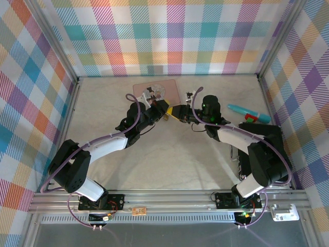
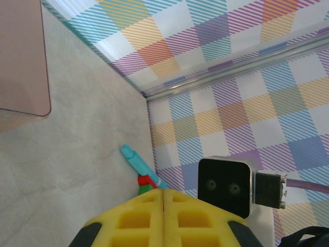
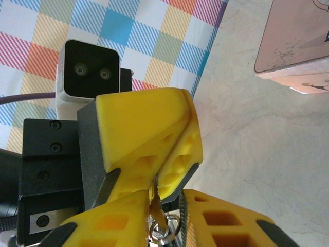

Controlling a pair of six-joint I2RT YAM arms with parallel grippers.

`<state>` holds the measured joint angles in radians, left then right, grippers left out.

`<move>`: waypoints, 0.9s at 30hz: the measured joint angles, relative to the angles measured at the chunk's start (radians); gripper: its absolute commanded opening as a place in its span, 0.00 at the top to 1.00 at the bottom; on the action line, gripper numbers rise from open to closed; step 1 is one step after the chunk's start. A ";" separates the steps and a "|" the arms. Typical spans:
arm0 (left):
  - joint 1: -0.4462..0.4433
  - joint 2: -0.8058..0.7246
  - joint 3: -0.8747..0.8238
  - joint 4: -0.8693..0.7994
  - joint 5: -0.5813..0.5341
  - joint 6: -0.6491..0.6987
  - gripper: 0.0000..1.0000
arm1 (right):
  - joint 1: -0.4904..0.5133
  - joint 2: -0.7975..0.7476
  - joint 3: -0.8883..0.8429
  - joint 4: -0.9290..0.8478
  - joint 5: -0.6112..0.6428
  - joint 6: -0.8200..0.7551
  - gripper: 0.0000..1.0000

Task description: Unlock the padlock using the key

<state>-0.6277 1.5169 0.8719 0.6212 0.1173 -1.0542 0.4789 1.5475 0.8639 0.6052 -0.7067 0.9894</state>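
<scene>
My two grippers meet tip to tip in mid-table, just in front of the pink tin. My left gripper (image 1: pixel 165 109) (image 2: pixel 163 198) is shut, its yellow fingers (image 3: pixel 180 154) pinching the key (image 3: pixel 155 198), a thin dark sliver that points down into my right gripper (image 1: pixel 175 112) (image 3: pixel 167 229). My right gripper is still closing on the padlock (image 3: pixel 165 234). Only a brass glint and a silver loop of the padlock show between its yellow pads; the rest is hidden. The key's tip touches the padlock, but how deep it sits is hidden.
The pink tin (image 1: pixel 154 90) (image 2: pixel 23 56) (image 3: pixel 295 46) lies flat behind the grippers. A teal and red pen-like tool (image 1: pixel 248 112) (image 2: pixel 138 163) rests by the right wall. Checked walls close in the back and both sides. Bare table lies in front of the grippers.
</scene>
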 measured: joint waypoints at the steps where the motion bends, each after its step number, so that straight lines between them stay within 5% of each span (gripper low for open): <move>1: 0.000 0.000 0.000 0.000 0.000 0.000 1.00 | 0.000 0.003 0.000 0.005 -0.002 0.002 0.87; 4: 0.000 -0.002 -0.004 0.000 0.000 0.000 1.00 | -0.001 0.008 0.000 0.020 -0.002 0.009 1.00; 5: 0.000 -0.004 -0.005 0.000 0.000 0.000 0.92 | -0.002 0.010 0.000 0.023 -0.002 0.008 1.00; 8: 0.002 -0.019 -0.008 -0.011 -0.008 -0.003 0.45 | -0.002 0.010 0.000 0.008 -0.006 -0.013 1.00; 11: 0.015 -0.068 -0.024 -0.042 -0.022 -0.005 0.24 | -0.002 0.009 0.005 -0.077 -0.010 -0.090 1.00; 20: 0.143 -0.235 -0.051 -0.235 0.016 0.008 0.28 | -0.008 -0.046 0.150 -0.492 -0.010 -0.459 1.00; 27: 0.144 -0.214 -0.044 -0.331 0.171 0.042 0.35 | -0.008 -0.064 0.262 -0.702 -0.009 -0.679 1.00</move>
<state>-0.4835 1.3025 0.8276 0.2901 0.2878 -1.0119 0.4709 1.4837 1.1259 -0.0967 -0.7158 0.3107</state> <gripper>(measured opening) 0.655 0.056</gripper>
